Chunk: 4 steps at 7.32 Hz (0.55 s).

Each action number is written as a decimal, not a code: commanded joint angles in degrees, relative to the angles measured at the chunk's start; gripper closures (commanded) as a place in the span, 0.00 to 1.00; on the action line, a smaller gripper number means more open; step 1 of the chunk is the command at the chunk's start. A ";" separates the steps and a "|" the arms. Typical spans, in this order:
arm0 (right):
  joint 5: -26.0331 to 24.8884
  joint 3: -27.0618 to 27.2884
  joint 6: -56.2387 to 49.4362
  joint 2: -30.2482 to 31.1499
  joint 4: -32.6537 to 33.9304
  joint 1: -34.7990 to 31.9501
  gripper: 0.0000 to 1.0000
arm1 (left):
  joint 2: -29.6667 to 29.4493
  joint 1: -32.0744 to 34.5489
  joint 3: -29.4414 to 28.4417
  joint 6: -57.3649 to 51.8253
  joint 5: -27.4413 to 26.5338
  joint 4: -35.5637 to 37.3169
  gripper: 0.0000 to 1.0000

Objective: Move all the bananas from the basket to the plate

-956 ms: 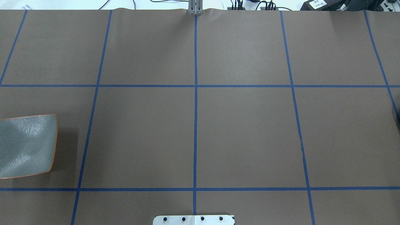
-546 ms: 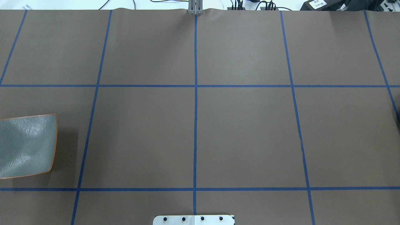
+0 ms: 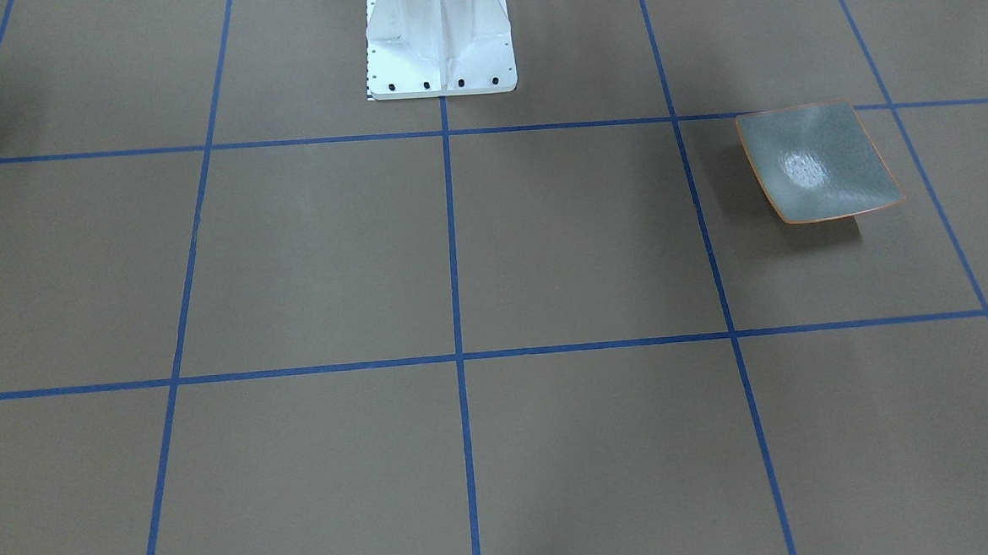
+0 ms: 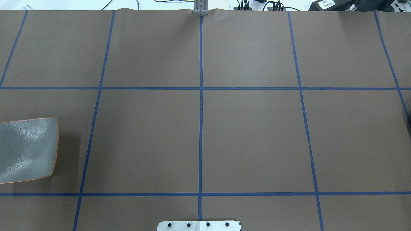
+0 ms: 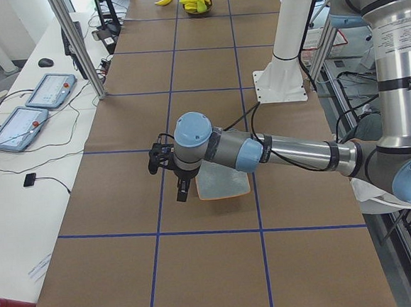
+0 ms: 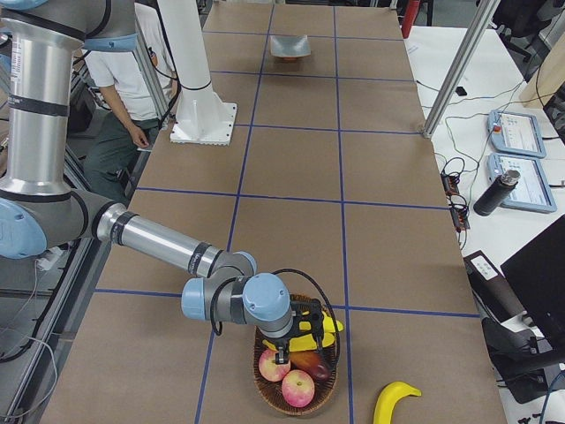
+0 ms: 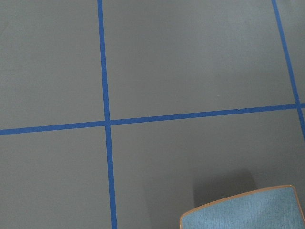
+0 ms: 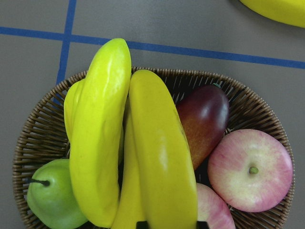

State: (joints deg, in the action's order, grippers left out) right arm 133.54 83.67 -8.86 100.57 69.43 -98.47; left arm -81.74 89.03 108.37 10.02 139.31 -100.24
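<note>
Several yellow bananas (image 8: 164, 157) lie in a wicker basket (image 8: 38, 133) at the table's right end, also in the exterior right view (image 6: 327, 325). One more banana (image 6: 395, 402) lies loose on the table beside the basket (image 6: 328, 393). My right gripper (image 6: 291, 349) hovers over the basket; in its wrist view the fingertips (image 8: 141, 223) stand apart either side of the middle banana, gripping it. The grey-green plate (image 4: 27, 149) sits at the left end, bare (image 3: 818, 163). My left gripper (image 5: 182, 187) hangs by the plate's (image 5: 222, 186) edge; it is open.
The basket also holds two pink apples (image 8: 250, 169), a dark red fruit (image 8: 205, 119) and a green pear (image 8: 52, 195). The white robot base (image 3: 439, 35) stands mid-table. A person (image 6: 132, 62) stands behind the robot. Tablets (image 5: 28, 110) lie on the side desk.
</note>
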 commanded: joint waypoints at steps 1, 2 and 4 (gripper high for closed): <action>0.23 0.97 -0.46 0.15 0.09 -2.24 1.00 | 0.00 0.00 0.00 0.09 0.00 0.05 0.01; 0.06 0.79 -0.55 0.15 0.09 -2.25 1.00 | 0.00 0.00 -0.09 0.09 0.00 0.05 0.01; 0.05 0.97 -0.72 0.15 0.09 -2.60 1.00 | 0.00 0.00 0.00 0.09 0.00 -0.04 0.01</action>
State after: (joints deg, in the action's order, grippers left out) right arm 133.58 84.54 -9.42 100.72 69.52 -100.75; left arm -81.74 89.03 108.35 10.07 139.31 -100.21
